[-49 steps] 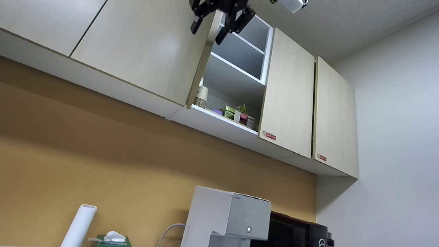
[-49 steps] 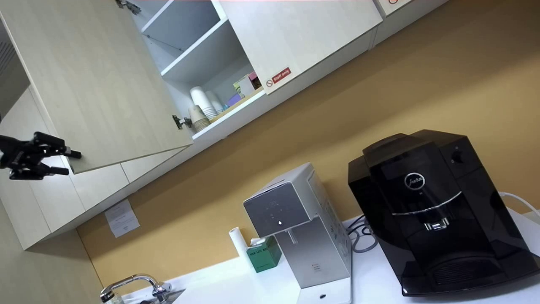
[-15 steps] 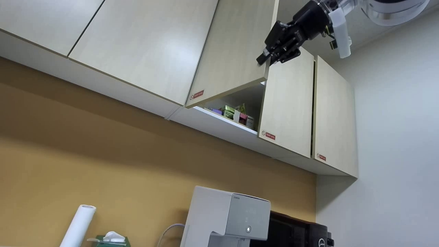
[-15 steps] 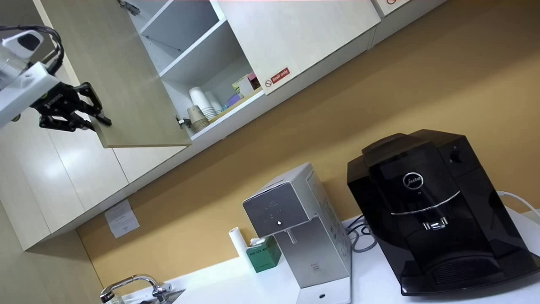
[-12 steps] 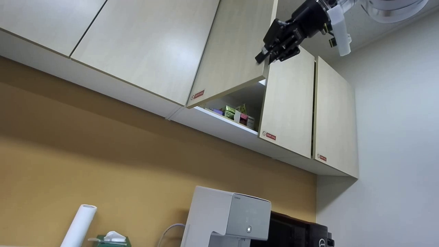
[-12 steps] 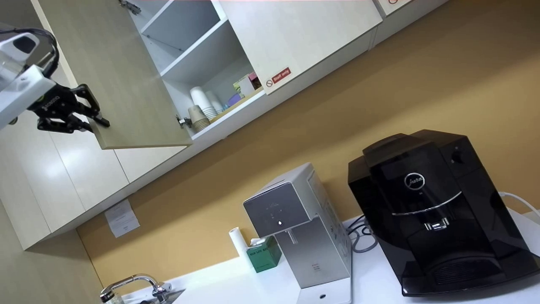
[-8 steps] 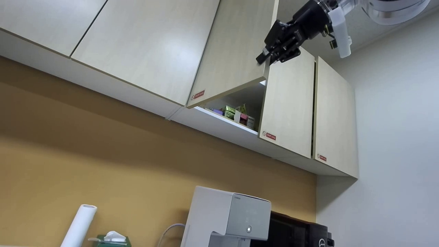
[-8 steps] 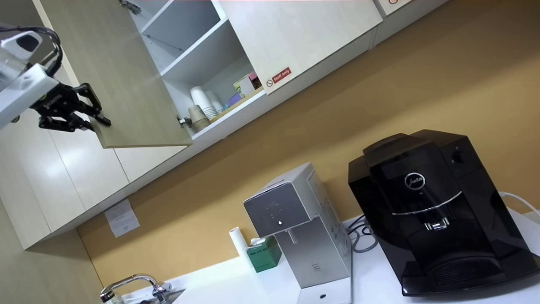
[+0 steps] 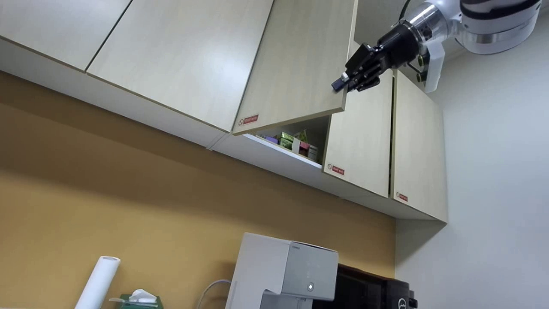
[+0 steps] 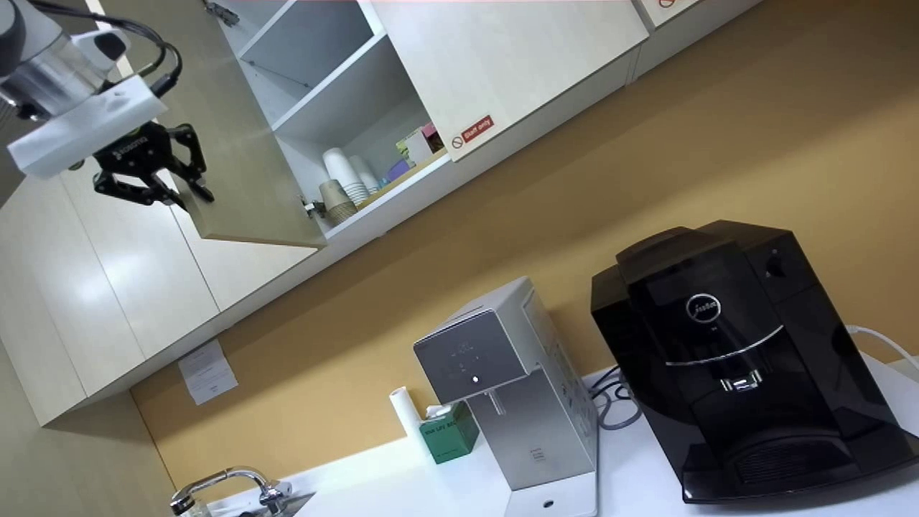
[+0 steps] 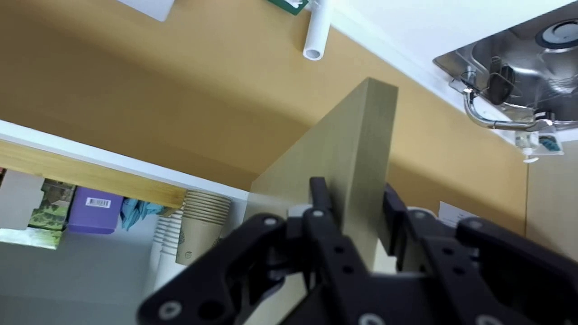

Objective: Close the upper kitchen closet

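The upper kitchen closet stands open in both exterior views, its tall beige door (image 9: 296,77) swung well out from the white shelved inside (image 10: 323,115). A small red-white sticker (image 9: 248,119) marks the door's lower corner on the hinge side. My gripper (image 9: 343,86) is shut on the free edge of that door, somewhat above its bottom corner. In the wrist view the black fingers (image 11: 319,192) stand on both faces of the door edge (image 11: 375,144), one per side. The upper part of the door runs out of view.
Neighbouring beige door (image 9: 360,128) sits right of the opening, a wider door (image 9: 184,60) left. Paper cups (image 10: 344,172) and small boxes (image 9: 286,140) stand on the bottom shelf near its front. Below are a water dispenser (image 10: 495,388), a coffee machine (image 10: 718,359) and a tap (image 10: 237,474).
Seconds ago the gripper stood open near the door's free edge; it has since shut on it. Over the last half second gripper and door have swung together a little towards the closet.
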